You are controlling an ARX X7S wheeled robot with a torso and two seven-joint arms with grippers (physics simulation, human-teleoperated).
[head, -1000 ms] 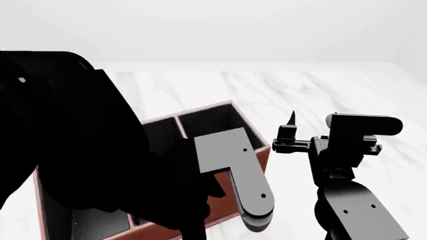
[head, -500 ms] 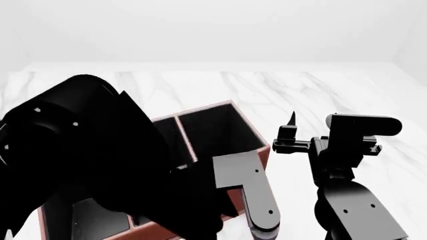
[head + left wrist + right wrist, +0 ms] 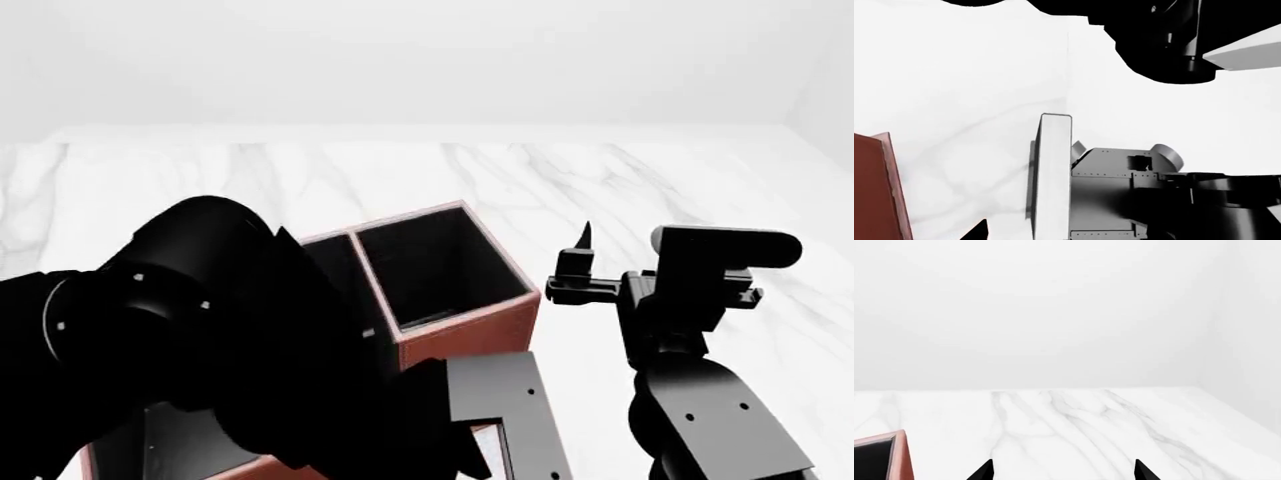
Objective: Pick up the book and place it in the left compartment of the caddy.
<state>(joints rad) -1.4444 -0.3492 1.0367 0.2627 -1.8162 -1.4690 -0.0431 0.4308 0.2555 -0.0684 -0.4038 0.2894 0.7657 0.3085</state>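
Observation:
The book (image 3: 1053, 175) shows its white page edges in the left wrist view, with a thin dark cover edge and a shadow beside it, near the table's edge. My left gripper (image 3: 1059, 235) is around it. One black fingertip (image 3: 981, 231) stands clear of the book and the other is hidden. In the head view a white sliver (image 3: 489, 452) under my left arm may be the book. The reddish-brown caddy (image 3: 467, 335) sits mid-table; its left compartment is hidden under my left arm (image 3: 200, 330). My right gripper (image 3: 1063, 471) is open and empty, to the right of the caddy (image 3: 899, 455).
The caddy's red wall (image 3: 877, 190) is close beside the book. The caddy's squarish slot (image 3: 434, 265) and a narrow slot (image 3: 340, 270) show at the far side. The robot's grey body (image 3: 1121, 190) lies past the table's edge. The marble table (image 3: 641, 180) stretches beyond the caddy.
My left arm has swung down and back towards the robot, uncovering the caddy's far slots and more of the table. The right arm has not moved.

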